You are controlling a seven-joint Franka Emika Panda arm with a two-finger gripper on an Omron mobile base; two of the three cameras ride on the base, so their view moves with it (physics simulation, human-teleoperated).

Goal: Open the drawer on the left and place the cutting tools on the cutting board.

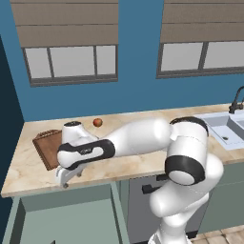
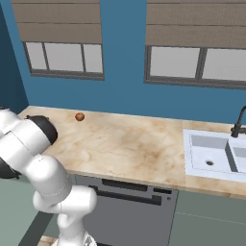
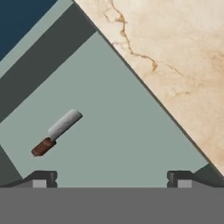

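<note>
The sage-green drawer [image 1: 71,220] stands pulled out below the counter's left end. In the hand view a small knife [image 3: 57,132] with a grey blade and a reddish-brown handle lies on the drawer floor [image 3: 127,140]. My gripper [image 1: 64,181] hangs just in front of the counter edge, over the drawer. Seen from the hand, the gripper [image 3: 111,179] is open with nothing between its fingertips, and the knife lies ahead and left of it. The reddish-brown cutting board [image 1: 46,147] rests on the counter's left end, partly behind my forearm.
A small orange-red ball [image 1: 97,122] [image 2: 79,116] sits near the back wall. A dark grey panel with a black bar handle [image 2: 127,209] is right of the drawer. The sink [image 2: 214,153] and faucet [image 2: 239,120] lie far right. The marble counter [image 3: 175,57] borders the drawer.
</note>
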